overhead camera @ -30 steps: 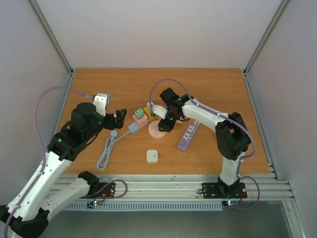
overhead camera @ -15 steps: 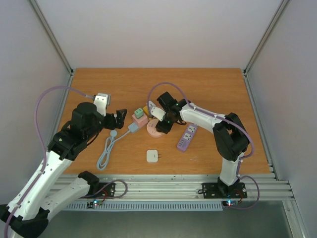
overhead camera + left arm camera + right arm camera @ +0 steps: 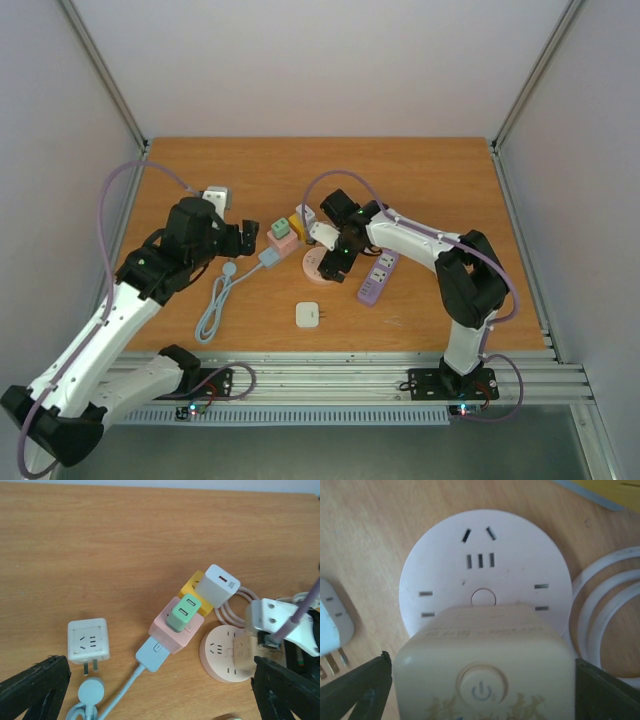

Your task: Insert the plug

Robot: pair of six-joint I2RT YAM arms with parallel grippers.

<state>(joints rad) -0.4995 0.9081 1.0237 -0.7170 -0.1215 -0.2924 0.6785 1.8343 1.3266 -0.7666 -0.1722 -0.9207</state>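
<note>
Cream plug (image 3: 482,680) on pink socket (image 3: 485,570).
Looks light, hard, smooth; pinch its sides. Left gripper (image 3: 159,680) and right gripper (image 3: 481,665) gape, empty.

A robotics lab test cell. A wooden table (image 3: 420,180) sits boxed in by plain white panels (image 3: 320,70) held in bare metal corner posts (image 3: 105,75). Along the near edge run aluminium rails (image 3: 340,375), with the left arm (image 3: 110,320) and the right arm (image 3: 420,238) bolted to them. A round socket (image 3: 222,655) and a purple power strip (image 3: 378,277) lie loose on the wood.
</note>
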